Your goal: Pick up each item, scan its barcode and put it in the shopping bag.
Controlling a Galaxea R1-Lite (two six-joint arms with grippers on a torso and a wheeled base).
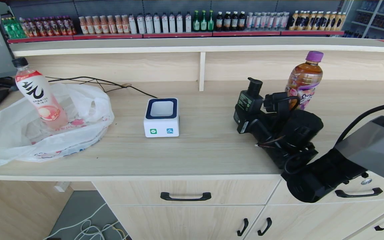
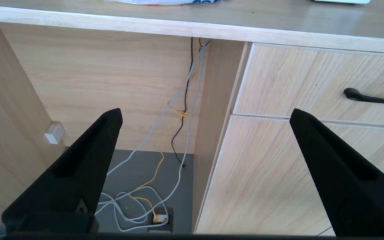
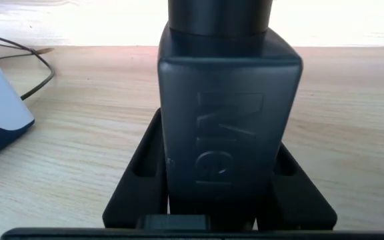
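Bagged: pink bottle (image 1: 40, 96) is stood in the bag (image 1: 88, 110), well left of the right tool (image 3: 222, 200).
Held: dark bottle (image 1: 247, 106) is clamped in the right tool; scanner (image 1: 161, 117) to its left, judged not yet used.
Waiting: tea bottle (image 1: 304, 78) just behind it.
Left tool (image 2: 205, 117): spread wide, empty.

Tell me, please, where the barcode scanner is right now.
In the head view, the barcode scanner stands at the middle of the counter, right of the shopping bag and left of the black bottle in the right gripper.
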